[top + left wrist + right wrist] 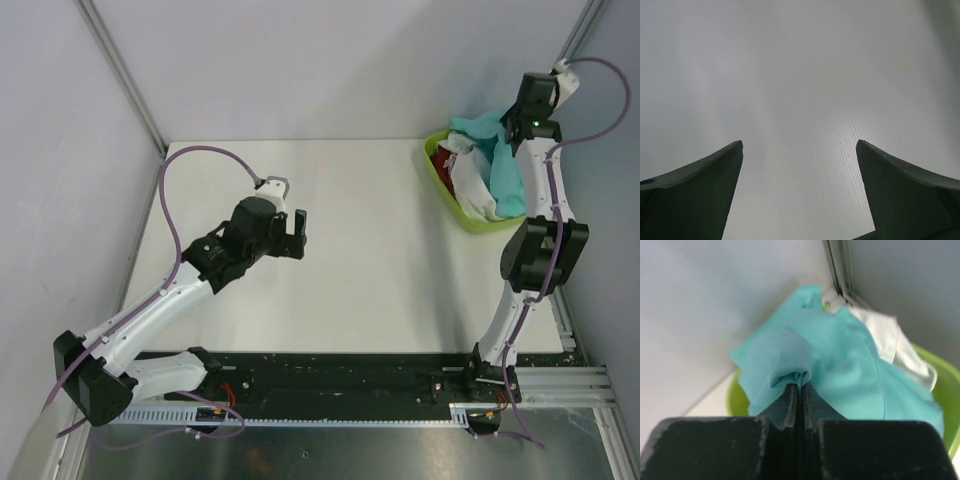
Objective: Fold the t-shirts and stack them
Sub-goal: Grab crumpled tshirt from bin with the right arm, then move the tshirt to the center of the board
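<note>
Nothing was folded yet: the shirts (472,185) lay heaped in the green basin (441,182) at upper right. The right gripper (801,385) was pinched onto the teal shirt (850,375), and the left gripper (297,235) hung wide open and empty.

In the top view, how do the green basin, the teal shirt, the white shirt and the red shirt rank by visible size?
1. green basin.
2. teal shirt and white shirt: too alike to rank.
3. red shirt, only a sliver showing.

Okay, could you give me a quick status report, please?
Left claw open, empty, over table. Right claw shut on teal t-shirt at basin. Nothing blocking.
</note>
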